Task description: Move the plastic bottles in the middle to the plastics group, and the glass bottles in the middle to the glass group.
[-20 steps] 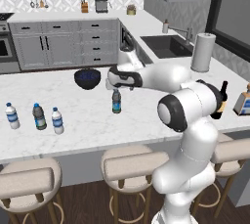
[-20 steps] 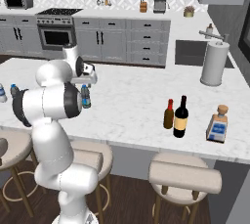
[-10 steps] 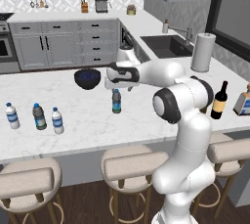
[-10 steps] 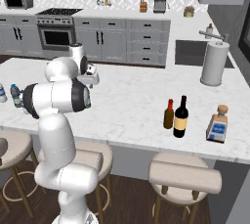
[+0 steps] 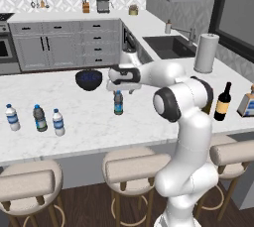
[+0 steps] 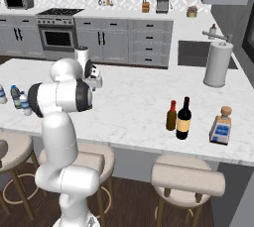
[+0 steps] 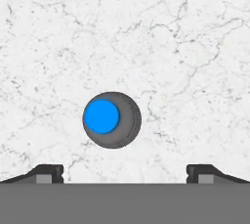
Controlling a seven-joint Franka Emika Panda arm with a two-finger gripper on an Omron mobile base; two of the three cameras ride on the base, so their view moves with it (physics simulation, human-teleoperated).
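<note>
Your gripper [image 5: 119, 88] sits at the centre of the left base view, directly above the dark grey plastic bottle [image 5: 118, 103] standing on the marble counter [image 5: 149, 117]. In the hand view you look straight down on its blue cap [image 7: 102, 116], left of centre, with the fingertips [image 7: 47, 172] spread wide at the bottom corners, holding nothing. The plastics group [image 5: 34, 119] stands at the left edge of the left base view; the wine bottle [image 5: 223, 102] stands at the right.

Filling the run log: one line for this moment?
gripper: open, above dark plastic bottle | bottle: upright on counter, ungrasped | plastics group: three bottles
</note>
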